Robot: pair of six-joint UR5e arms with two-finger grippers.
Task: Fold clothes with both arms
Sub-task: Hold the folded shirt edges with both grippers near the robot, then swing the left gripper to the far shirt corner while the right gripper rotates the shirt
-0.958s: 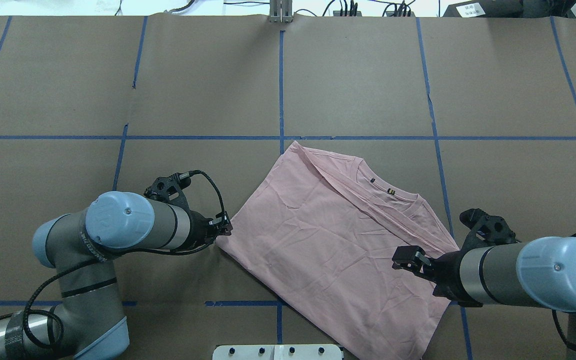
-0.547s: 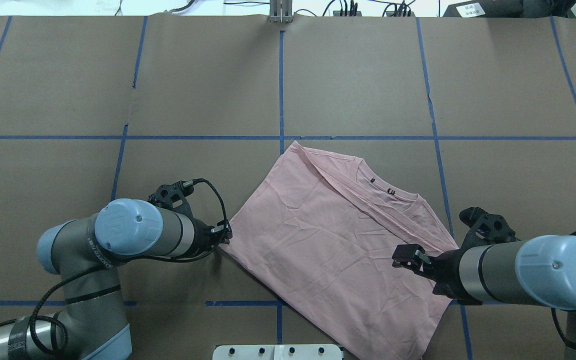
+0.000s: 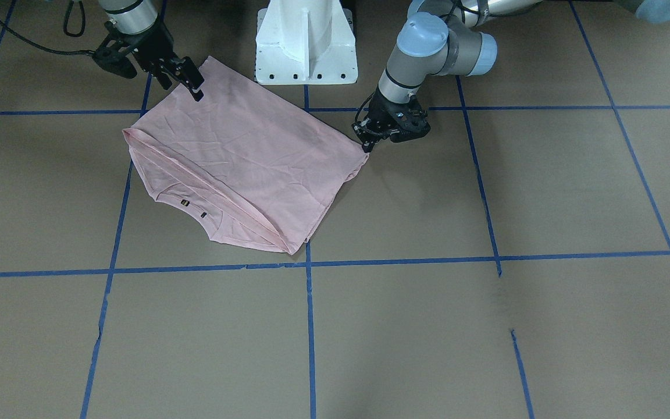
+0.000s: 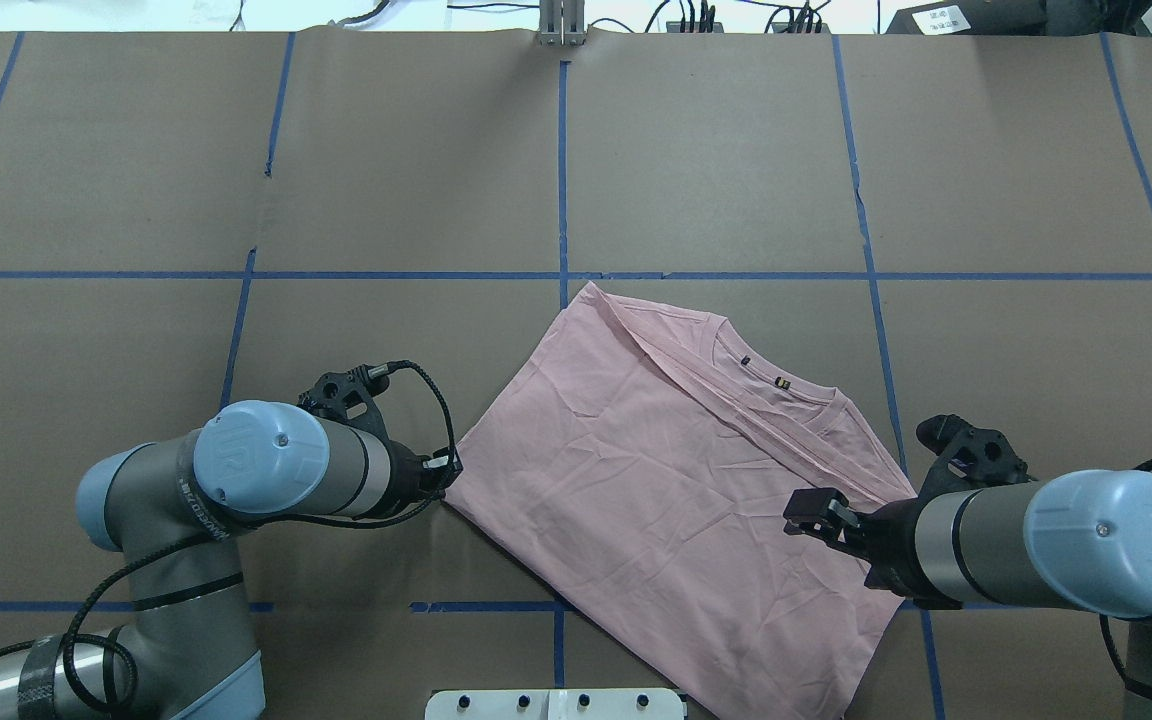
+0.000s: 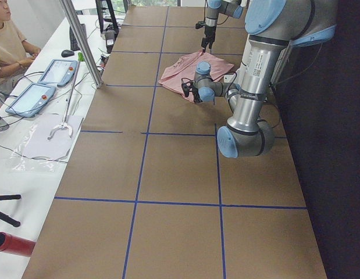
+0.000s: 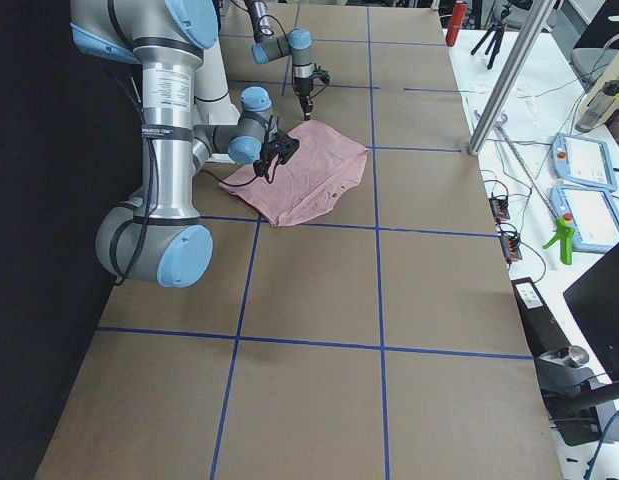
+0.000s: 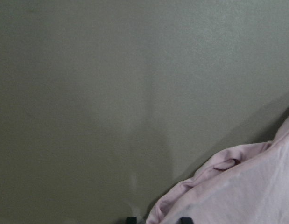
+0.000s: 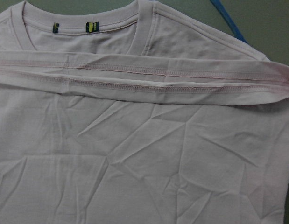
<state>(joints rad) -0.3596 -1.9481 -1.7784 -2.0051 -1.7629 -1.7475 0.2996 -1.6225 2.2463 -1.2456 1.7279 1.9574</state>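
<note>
T-shirt (image 4: 666,500), pale pink and plain side up, lies flat on the brown worktop (image 4: 386,150), near the robot and a little right of the centre tape line (image 4: 562,180). It is partly folded. A hemmed band is turned over beside the collar, which sits on its far right edge. Its long axis runs on a slant from far left to near right.

Both arms come in low from the near side. The left arm (image 4: 266,470) reaches to the shirt's left corner, and the right arm (image 4: 1036,545) reaches over its near right part.

The left hand (image 3: 366,146) is down at worktop level, right at that corner. Its wrist view shows two dark fingertips (image 7: 183,219) apart, with the bunched edge of cloth between them and not yet pinched. The whole shirt lies to its right.

The right hand (image 4: 798,518) hangs above the cloth without touching it. It looks spread and holds nothing.

Two small labels (image 8: 91,27) sit inside the collar.

The left hand is the nearer to a grip, so the next move likely turns on it. It would close on the corner and drag it away from the robot and a little to the left.
</note>
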